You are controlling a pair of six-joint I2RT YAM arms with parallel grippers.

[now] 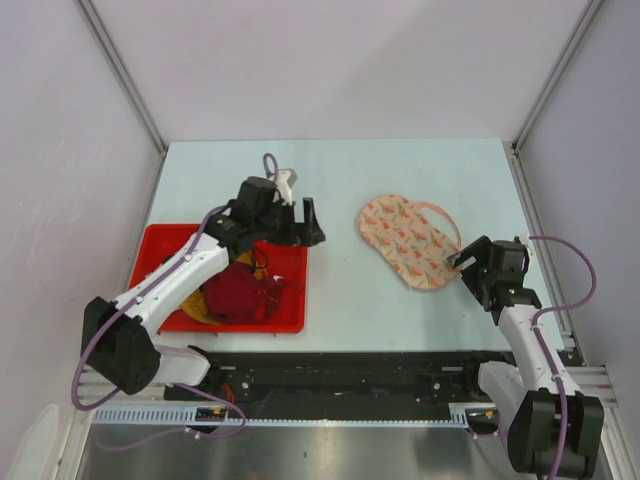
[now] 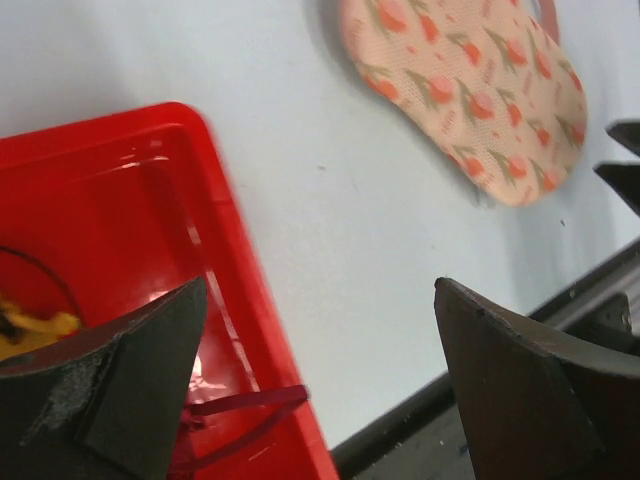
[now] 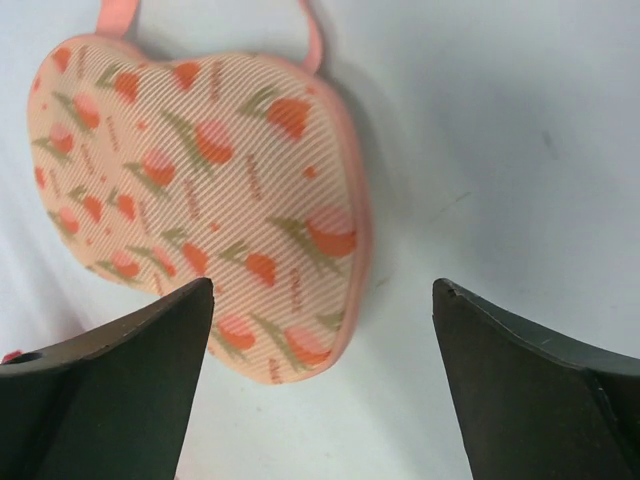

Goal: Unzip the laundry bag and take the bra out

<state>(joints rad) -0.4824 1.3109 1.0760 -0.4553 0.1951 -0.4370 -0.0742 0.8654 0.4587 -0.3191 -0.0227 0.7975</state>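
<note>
1. The bag (image 1: 405, 240) lies flat on the desk (image 1: 340, 180), right of the middle. It runs slantwise from far left to near right, printed side up.
2. A pink loop (image 1: 441, 213) sticks out from the bag's far right side, toward the desk's right edge.
3. What shows of the bag's rim seems shut, though the zip is too small for me to be sure. The bra is out of sight in every view.
4. The right claw (image 1: 468, 258) sits at the bag's near right end, released, jaws spread wide with nothing between them.
5. In its wrist view one finger (image 3: 110, 380) overlaps the bag's edge. I cannot tell whether it touches the fabric.
6. The left claw (image 1: 302, 216) hangs over the far right corner of the tray (image 1: 170, 245). It is released too, jaws wide and empty, and well apart from the bag.
7. The red tray sits at the desk's near left corner.
8. In the tray a dark red garment (image 1: 240, 295) is heaped toward the near side, with a yellow garment (image 1: 197, 314) peeping out at its left.
</note>
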